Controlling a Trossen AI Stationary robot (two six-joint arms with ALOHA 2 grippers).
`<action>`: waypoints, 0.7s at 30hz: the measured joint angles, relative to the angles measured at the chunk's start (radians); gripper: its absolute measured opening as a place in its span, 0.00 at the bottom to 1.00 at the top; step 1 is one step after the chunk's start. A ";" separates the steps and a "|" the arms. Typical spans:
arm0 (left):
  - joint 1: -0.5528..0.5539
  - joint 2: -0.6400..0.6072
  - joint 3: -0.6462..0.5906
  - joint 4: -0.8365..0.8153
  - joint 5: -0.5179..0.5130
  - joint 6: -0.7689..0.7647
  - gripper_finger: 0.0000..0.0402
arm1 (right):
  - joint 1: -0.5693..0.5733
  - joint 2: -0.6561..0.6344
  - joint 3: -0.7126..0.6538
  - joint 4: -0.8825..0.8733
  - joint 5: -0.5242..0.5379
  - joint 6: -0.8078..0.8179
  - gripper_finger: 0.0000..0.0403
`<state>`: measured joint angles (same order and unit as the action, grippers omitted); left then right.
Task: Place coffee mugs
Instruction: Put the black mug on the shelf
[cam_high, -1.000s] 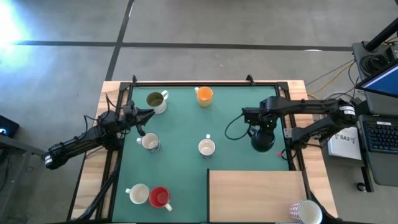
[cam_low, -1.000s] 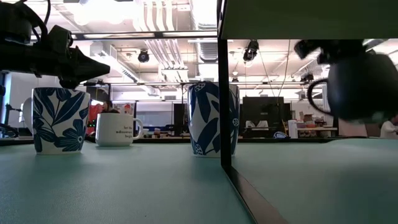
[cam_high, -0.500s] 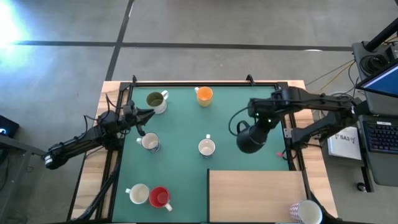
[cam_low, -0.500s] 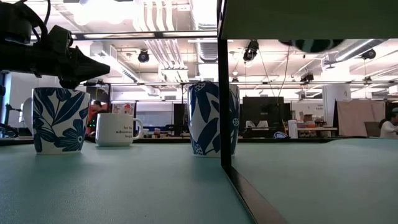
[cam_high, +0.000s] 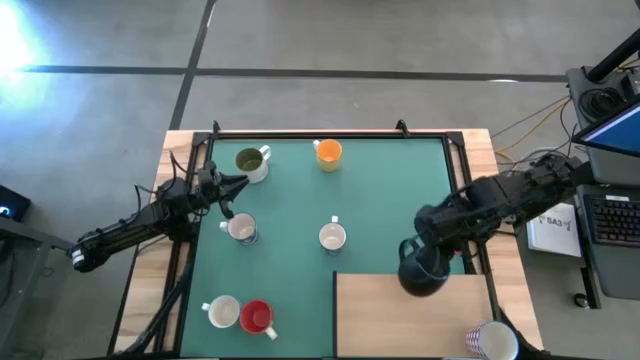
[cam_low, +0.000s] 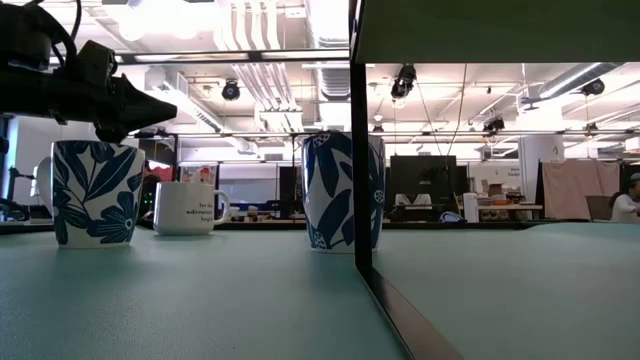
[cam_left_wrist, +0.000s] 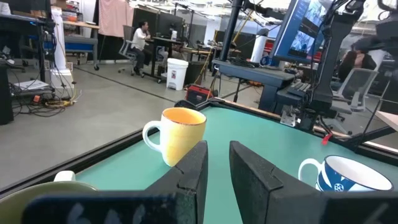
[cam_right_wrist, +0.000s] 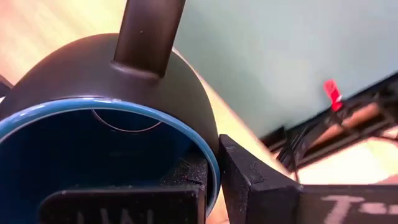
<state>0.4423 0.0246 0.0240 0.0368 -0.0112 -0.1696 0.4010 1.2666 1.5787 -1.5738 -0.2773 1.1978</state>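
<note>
My right gripper (cam_high: 432, 262) is shut on a dark blue mug (cam_high: 420, 274), which it holds in the air over the far edge of a raised wooden board (cam_high: 410, 318). On the green mat (cam_high: 380, 190) stand a white mug with an olive inside (cam_high: 250, 161), an orange mug (cam_high: 327, 153), two white mugs (cam_high: 240, 228) (cam_high: 331, 237), another white one (cam_high: 222, 312) and a red one (cam_high: 257, 316). My left gripper (cam_left_wrist: 217, 168) waits at the mat's left side, level, with a narrow gap and nothing between its fingers. My right gripper has the dark blue mug by its rim (cam_right_wrist: 212, 167), one finger (cam_right_wrist: 124, 202) inside the mug and one (cam_right_wrist: 255, 180) outside against the wall. The fingers slant down from above. The mug is lifted clear, its mouth toward the wrist and its handle (cam_right_wrist: 149, 37) on the far side from the fingers.
A patterned paper cup (cam_high: 492, 342) sits at the board's near right corner. The low view shows the board's dark upright edge (cam_low: 355, 150) in front of a blue-leafed mug (cam_low: 340, 190). A black frame (cam_high: 330, 133) rims the mat. Free mat lies between the orange mug and the right arm.
My right gripper has risen with the dark blue mug, lifting it off the mat's right side and out of the low view. It has then swung toward the table's near edge, to above the wooden board's far edge, rolling its wrist on the way.
</note>
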 joint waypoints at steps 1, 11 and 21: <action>0.000 0.000 0.000 0.000 0.000 0.000 0.12 | 0.017 0.000 0.000 0.001 0.000 0.025 0.03; 0.000 0.000 0.000 0.000 0.000 0.000 0.12 | 0.170 0.000 -0.006 0.001 0.012 0.129 0.03; 0.000 0.000 0.000 0.000 0.000 0.000 0.12 | 0.281 0.000 -0.084 0.003 0.016 0.131 0.03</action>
<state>0.4420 0.0246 0.0239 0.0368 -0.0113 -0.1696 0.6821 1.2663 1.4944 -1.5704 -0.2611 1.3285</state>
